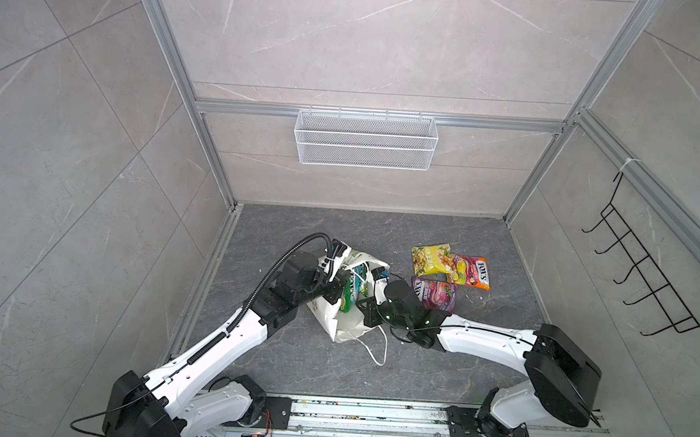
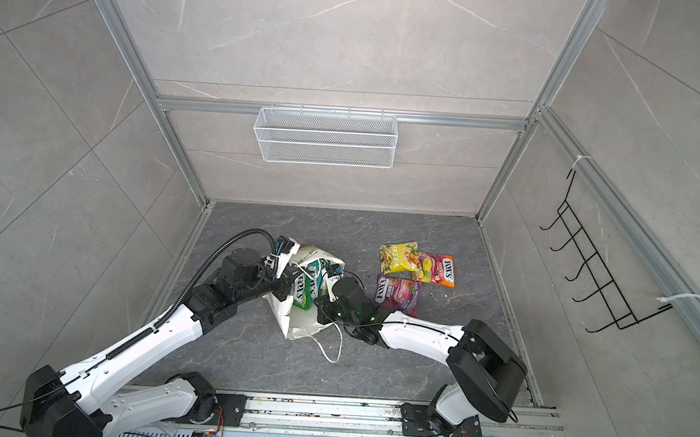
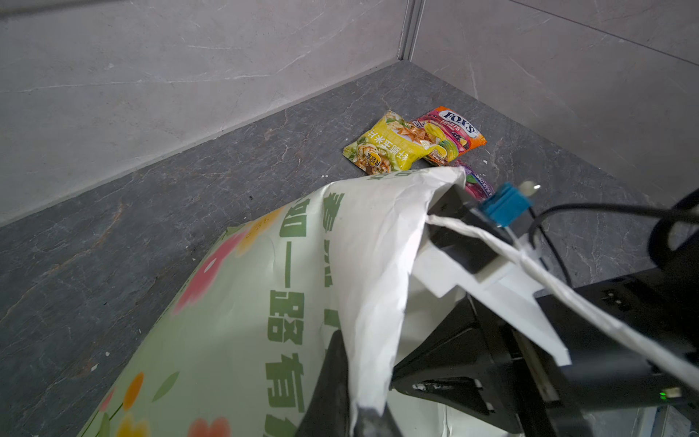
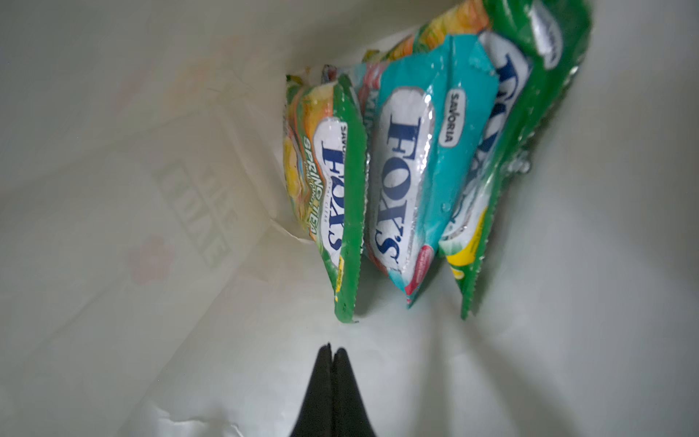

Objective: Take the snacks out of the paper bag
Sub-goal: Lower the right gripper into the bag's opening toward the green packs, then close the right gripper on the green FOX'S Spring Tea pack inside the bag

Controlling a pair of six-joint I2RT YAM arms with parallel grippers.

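Observation:
The paper bag (image 1: 346,323) (image 2: 298,322) lies tilted on the dark floor with its mouth open. My left gripper (image 3: 355,408) (image 1: 335,287) is shut on the bag's rim (image 3: 378,302). My right gripper (image 4: 333,350) is inside the bag, shut and empty, just short of the snacks there: a green packet (image 4: 333,196), a teal packet (image 4: 416,162) and another green packet (image 4: 510,132). Three snacks lie outside, right of the bag: a yellow packet (image 1: 431,258) (image 3: 389,145), an orange-pink one (image 1: 472,272) (image 3: 454,130) and a purple one (image 1: 435,293), beside my right wrist.
A white wire-mesh basket (image 1: 365,139) hangs on the back wall. A black hook rack (image 1: 644,279) hangs on the right wall. One cord handle (image 1: 377,350) of the bag trails on the floor towards the front. Walls close the floor on three sides.

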